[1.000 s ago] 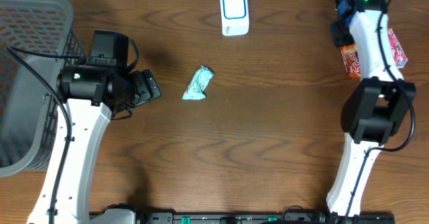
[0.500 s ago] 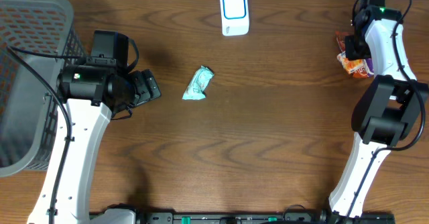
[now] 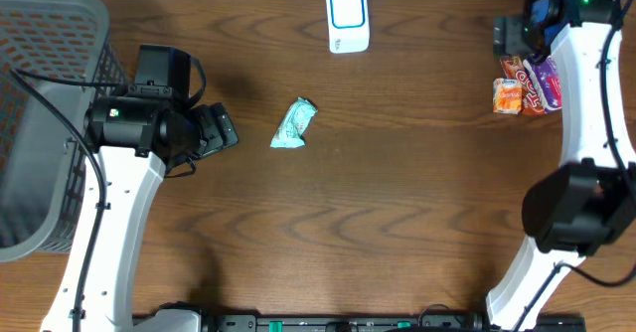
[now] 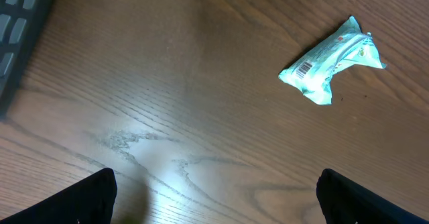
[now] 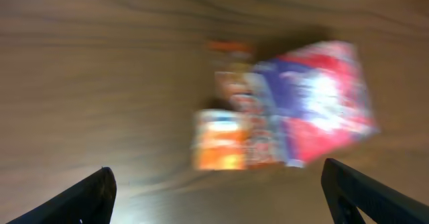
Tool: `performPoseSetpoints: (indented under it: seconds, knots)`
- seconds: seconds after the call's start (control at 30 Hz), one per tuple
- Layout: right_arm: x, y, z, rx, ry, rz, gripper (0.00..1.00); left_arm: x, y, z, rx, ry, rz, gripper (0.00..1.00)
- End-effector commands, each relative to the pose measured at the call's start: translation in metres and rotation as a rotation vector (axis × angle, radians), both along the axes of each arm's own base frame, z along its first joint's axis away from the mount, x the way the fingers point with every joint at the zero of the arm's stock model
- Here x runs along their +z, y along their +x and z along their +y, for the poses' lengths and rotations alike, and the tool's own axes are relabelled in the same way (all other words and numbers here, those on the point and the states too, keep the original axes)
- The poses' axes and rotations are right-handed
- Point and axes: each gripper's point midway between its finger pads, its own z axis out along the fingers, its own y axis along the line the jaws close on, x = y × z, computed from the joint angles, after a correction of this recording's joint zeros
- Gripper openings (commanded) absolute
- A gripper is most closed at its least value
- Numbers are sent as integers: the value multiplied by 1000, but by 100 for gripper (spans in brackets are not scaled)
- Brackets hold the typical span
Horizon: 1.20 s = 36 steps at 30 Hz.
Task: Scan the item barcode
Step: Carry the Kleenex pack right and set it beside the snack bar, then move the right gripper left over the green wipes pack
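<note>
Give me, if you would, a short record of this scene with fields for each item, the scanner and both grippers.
scanner: white with a blue face, at the far edge of the table
green packet: lying mid-table, barcode facing up, nothing touching it
snack packets: orange and purple-red, side by side, far right
basket: grey, left edge
left gripper: open, empty, short of the green packet
right gripper: open, empty, over the snack packets
</note>
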Motion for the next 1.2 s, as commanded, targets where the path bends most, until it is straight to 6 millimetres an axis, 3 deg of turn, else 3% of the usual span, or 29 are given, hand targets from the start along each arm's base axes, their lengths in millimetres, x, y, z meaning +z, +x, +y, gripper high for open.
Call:
performPoseSetpoints:
  seconds: [0.0, 0.17, 0.5, 0.6, 0.8, 1.17]
  knots:
    - [7, -8, 93, 230, 382, 10, 96, 1, -1, 3, 3, 13, -3, 95]
    - [18, -35, 185, 446, 692, 85, 99, 1, -1, 4, 3, 13, -2, 95]
    - [8, -84, 299, 689, 688, 197, 99, 1, -1, 4, 3, 13, -2, 95]
    - [-2, -92, 314, 674, 605, 217, 99, 1, -1, 3, 3, 13, -3, 95]
    - [-37, -84, 320, 338, 494, 238, 99, 1, -1, 4, 3, 13, -2, 95]
    - [-84, -93, 346, 219, 610, 289, 99, 1, -1, 4, 3, 13, -2, 95]
